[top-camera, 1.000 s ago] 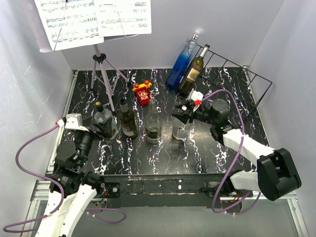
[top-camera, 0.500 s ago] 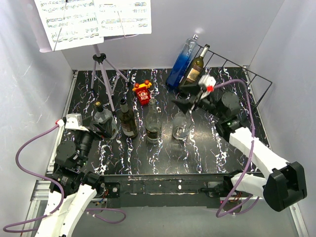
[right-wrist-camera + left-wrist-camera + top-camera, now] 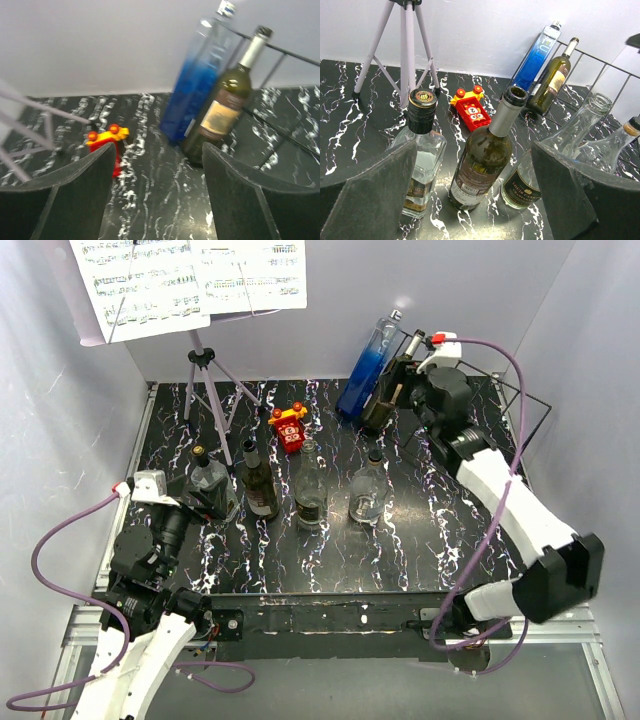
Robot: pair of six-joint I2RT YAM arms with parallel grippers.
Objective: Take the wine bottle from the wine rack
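The wine rack (image 3: 510, 390), a black wire frame, stands at the back right. A dark green wine bottle (image 3: 226, 106) with a cream label leans on it, beside a tall blue bottle (image 3: 366, 366). In the top view my right gripper (image 3: 393, 392) hangs open right in front of the wine bottle and hides most of it. In the right wrist view that gripper (image 3: 157, 200) is open and empty, with the wine bottle ahead near its right finger (image 3: 260, 200). My left gripper (image 3: 203, 498) is open and empty at the front left. The rack (image 3: 600, 65) and wine bottle (image 3: 552, 80) show far off in the left wrist view.
A row of upright bottles stands mid-table: a square clear one (image 3: 207, 480), a dark one (image 3: 259, 480) and two clear ones (image 3: 310, 492) (image 3: 368, 490). A red and yellow toy (image 3: 288, 427) lies behind them. A music stand tripod (image 3: 207, 390) stands at the back left.
My right arm has swung from the middle of the table back to the rack, bringing the open gripper up to the wine bottle. The left arm has not moved.
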